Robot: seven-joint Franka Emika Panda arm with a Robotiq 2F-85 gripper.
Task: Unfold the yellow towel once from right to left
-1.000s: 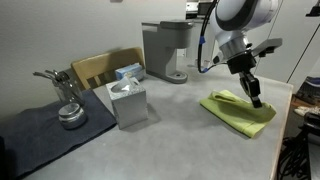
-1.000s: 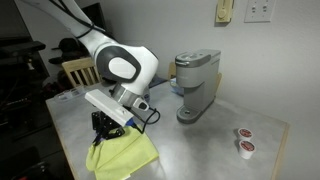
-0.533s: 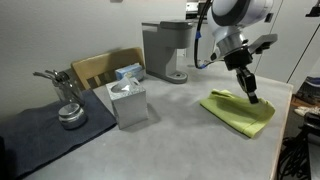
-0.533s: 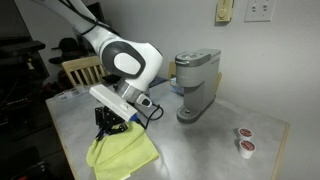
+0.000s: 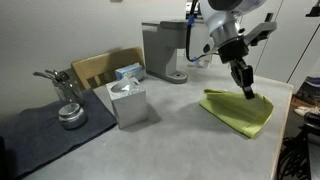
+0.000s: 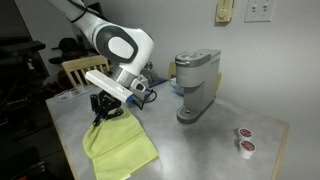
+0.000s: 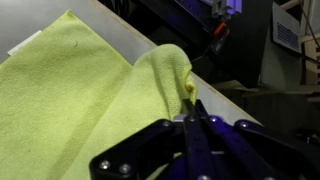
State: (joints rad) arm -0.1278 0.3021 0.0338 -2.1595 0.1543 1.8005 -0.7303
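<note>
One edge of the yellow towel [image 5: 236, 114] is raised, pinched in your gripper [image 5: 247, 92], which is closed tight on it; the rest lies flat on the table [image 5: 160, 145] near its edge

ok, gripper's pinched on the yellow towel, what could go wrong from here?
1. The gripper holds only a small bunch of the yellow towel at its fingertips, so it may slip out.
2. I cannot tell whether it caught one layer or both. With both, the towel would drag instead of unfolding.
3. The towel lies near the edge of the table, so a drag could pull it off.
</note>
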